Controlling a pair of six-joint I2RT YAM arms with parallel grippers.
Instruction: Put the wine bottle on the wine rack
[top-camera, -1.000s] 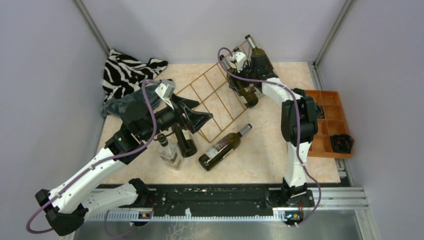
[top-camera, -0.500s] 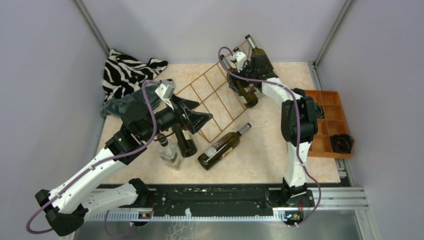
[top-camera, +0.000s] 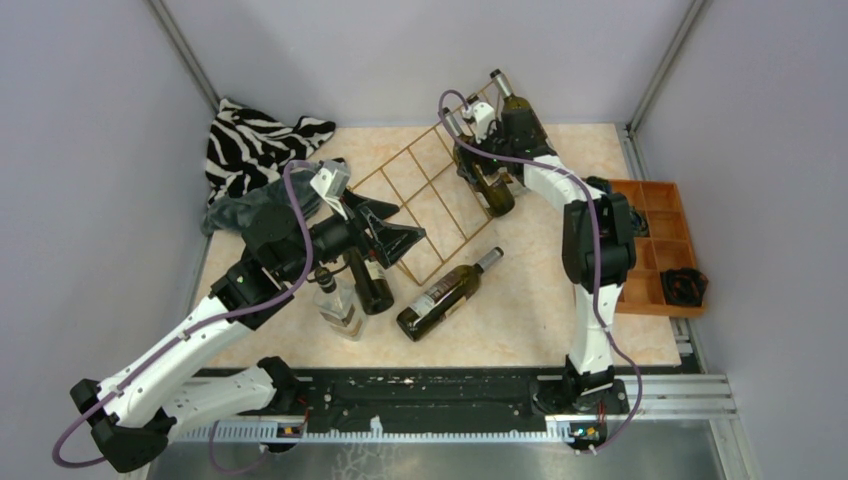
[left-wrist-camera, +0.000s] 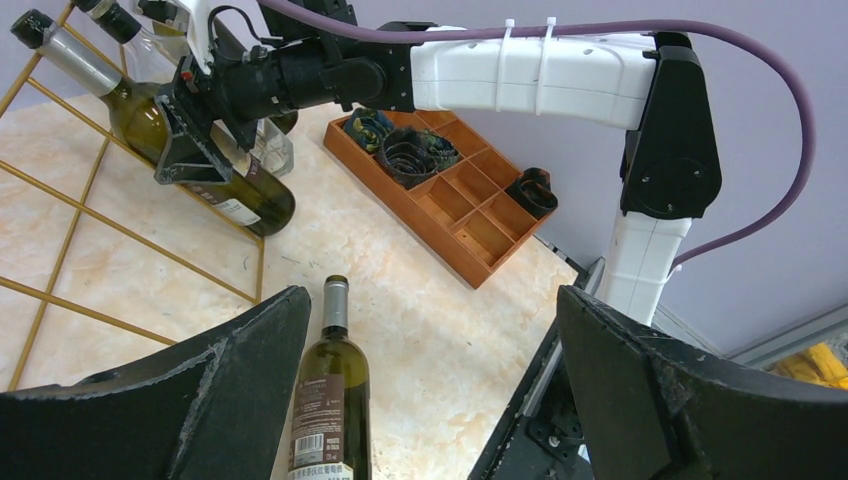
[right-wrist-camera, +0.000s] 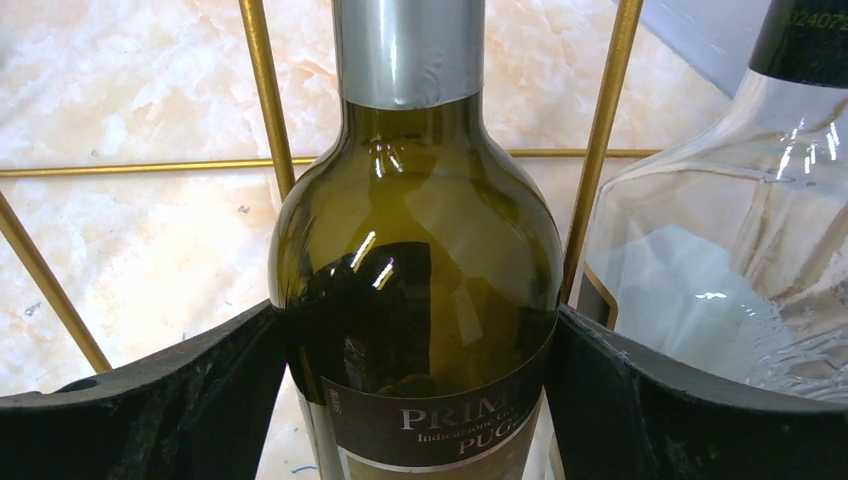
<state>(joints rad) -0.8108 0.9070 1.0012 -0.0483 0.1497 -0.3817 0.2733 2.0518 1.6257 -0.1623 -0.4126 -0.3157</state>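
- The marble-patterned tabletop (top-camera: 560, 300) carries everything.
- The wine rack (top-camera: 430, 195), a gold wire grid, slopes up toward the back wall.
- A zebra-print cloth (top-camera: 255, 145) is bunched in the far left corner.
- An orange tray (top-camera: 655, 250) sits at the right edge.
- The left tool (left-wrist-camera: 432, 295) hangs wide open and holds nothing, above a second bottle (top-camera: 445, 295) lying flat on the tabletop just off the rack's near edge.
- The right tool (right-wrist-camera: 415, 330) flanks the wine bottle (right-wrist-camera: 415, 250), its fingers right against the glass; whether they press it cannot be told.
- The wine bottle lies on the rack between two wires, neck upslope, beside a clear glass bottle (right-wrist-camera: 720, 250).
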